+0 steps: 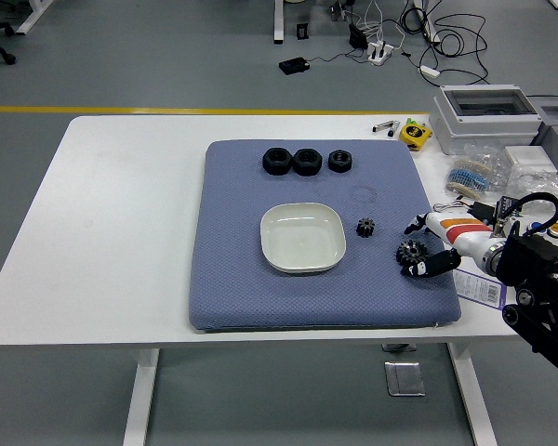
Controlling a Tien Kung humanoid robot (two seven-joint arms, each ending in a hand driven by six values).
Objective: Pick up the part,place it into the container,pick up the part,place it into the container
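The right hand (pixel 426 249) curls around the larger gear (pixel 411 251), not clearly gripping. First pickup; next it must close firmly before lifting toward the bowl (pixel 302 237)

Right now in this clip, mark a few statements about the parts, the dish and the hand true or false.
1. The white dish holds a gear. False: it is empty.
2. The right hand is at the larger gear. True.
3. The smaller gear lies right of the dish on the blue mat. True.
4. Five black nuts line the mat's far edge. False: three black nuts.
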